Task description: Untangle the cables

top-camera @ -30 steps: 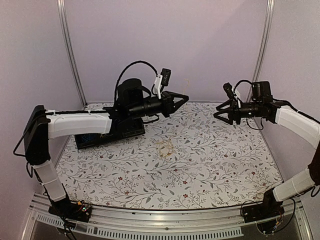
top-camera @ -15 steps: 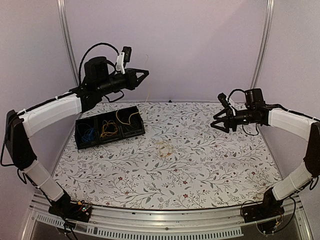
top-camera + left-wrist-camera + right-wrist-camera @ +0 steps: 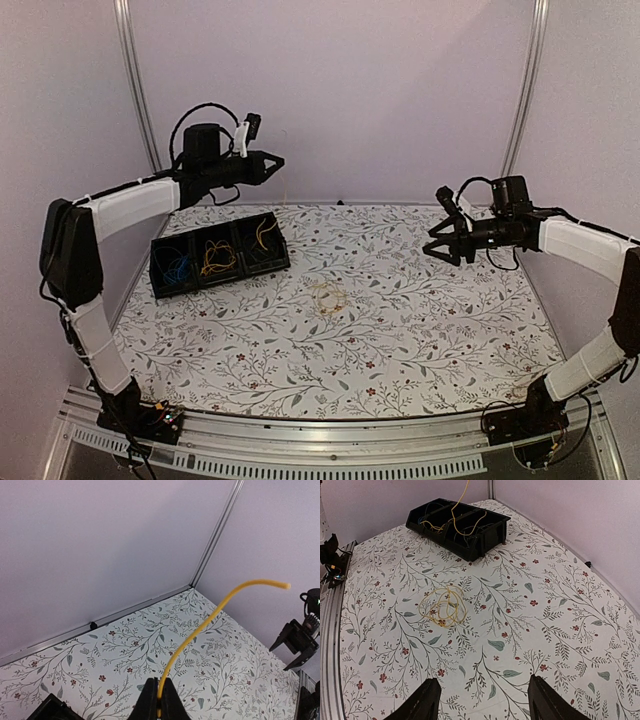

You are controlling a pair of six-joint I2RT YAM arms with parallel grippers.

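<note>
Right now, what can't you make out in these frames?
- Left wrist view: the yellow cable below the left gripper is cut off by the bottom edge, as is most of the tray.
- Right wrist view: that cable's upper run leaves through the top edge.
- Top view: wires in the tray are too small to count or tell apart.
- Coil: strands overlap, too fine to tell knots in any view.

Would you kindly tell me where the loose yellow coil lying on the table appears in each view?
Top external: coil mid-picture, right of and below the tray.
Left wrist: not in it; only another yellow cable, gripped.
Right wrist: coil left of centre, below the tray.
Shared landmark: the black tray.
</note>
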